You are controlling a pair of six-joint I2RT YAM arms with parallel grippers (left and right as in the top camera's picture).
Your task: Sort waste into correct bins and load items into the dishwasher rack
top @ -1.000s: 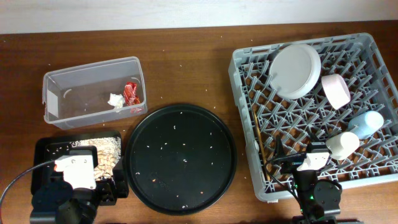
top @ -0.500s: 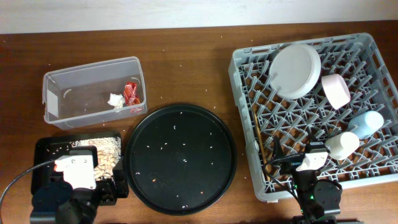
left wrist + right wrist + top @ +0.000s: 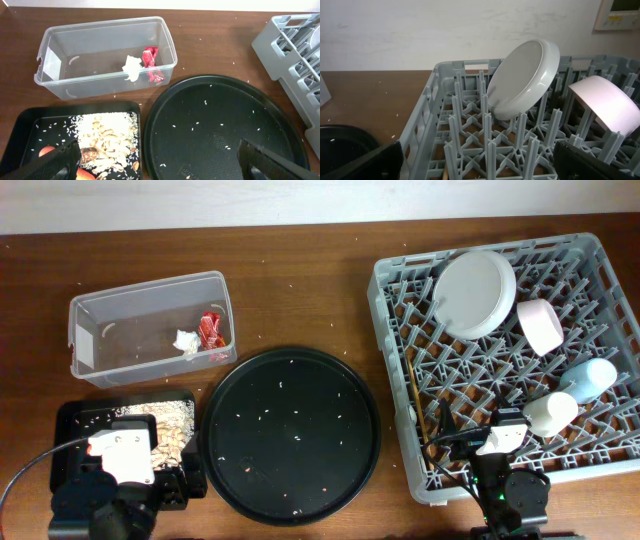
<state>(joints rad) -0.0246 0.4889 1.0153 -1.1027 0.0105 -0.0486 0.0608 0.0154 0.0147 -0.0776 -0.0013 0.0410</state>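
No movement since earlier frames. Bottom edge: left gripper (image 3: 159, 162), right gripper (image 3: 478, 161) spread wide, empty. Lower left: scraps (image 3: 170, 426) in tray (image 3: 68, 416). Upper left: wrapper (image 3: 210, 328), tissue (image 3: 186, 340) in tub (image 3: 150, 288). Right: chopstick (image 3: 417, 408), cream cup (image 3: 551, 412), blue cup (image 3: 590, 377), bowl (image 3: 541, 325), plate (image 3: 475, 293) in rack (image 3: 384, 280).

The table (image 3: 300, 290) is viewed straight down from overhead, while the clear tub (image 3: 100, 86), from 7 o'clock, and the dishwasher rack (image 3: 418, 125), from 5 o'clock, are seen low and close by the wrist views, both faced toward 12 o'clock.

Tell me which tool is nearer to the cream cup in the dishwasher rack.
Right. The right tool hangs open over the rack near its front edge, beside the cream cup. The left tool sits across the table, over the black food-scrap tray.
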